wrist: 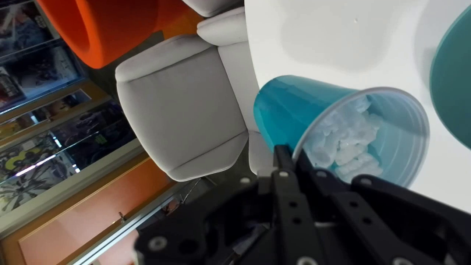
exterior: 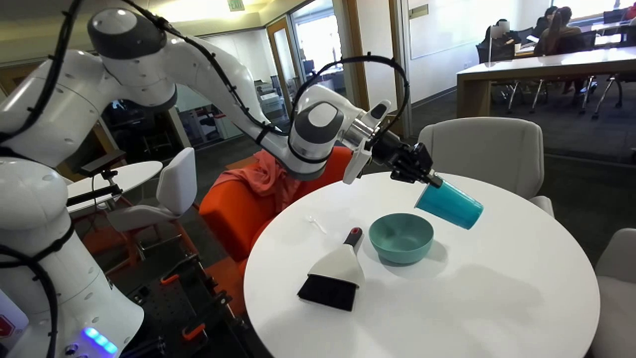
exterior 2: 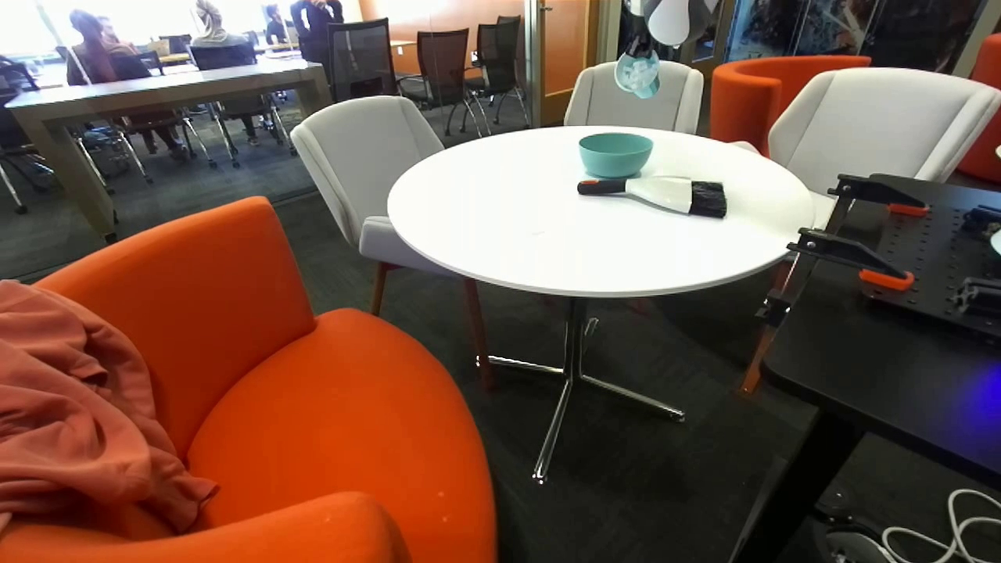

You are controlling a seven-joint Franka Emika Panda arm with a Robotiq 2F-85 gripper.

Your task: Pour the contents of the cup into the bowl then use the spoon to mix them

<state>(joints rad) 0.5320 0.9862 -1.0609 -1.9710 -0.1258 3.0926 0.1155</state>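
The bright blue cup (exterior: 450,205) is held in the air beside the bowl, tilted, with its mouth toward the bowl side. It also shows in the wrist view (wrist: 290,110). My gripper (exterior: 435,180) is shut on the cup's wall at the rim; in the wrist view the fingertips (wrist: 292,156) pinch it, one inside and one outside. The white contents (wrist: 346,140) lie inside the cup; they show in an exterior view too (exterior 2: 641,72). The teal bowl (exterior: 401,238) stands upright on the table, also visible in the wrist view (wrist: 456,84). A small white spoon (exterior: 317,224) lies on the table.
A brush with pale body and black bristles (exterior: 338,268) lies on the round white table (exterior: 477,308) near the bowl. A grey chair (exterior: 482,154) and an orange chair (exterior: 231,214) stand at the table's edge. A black stand with clamps (exterior 2: 884,313) is beside it.
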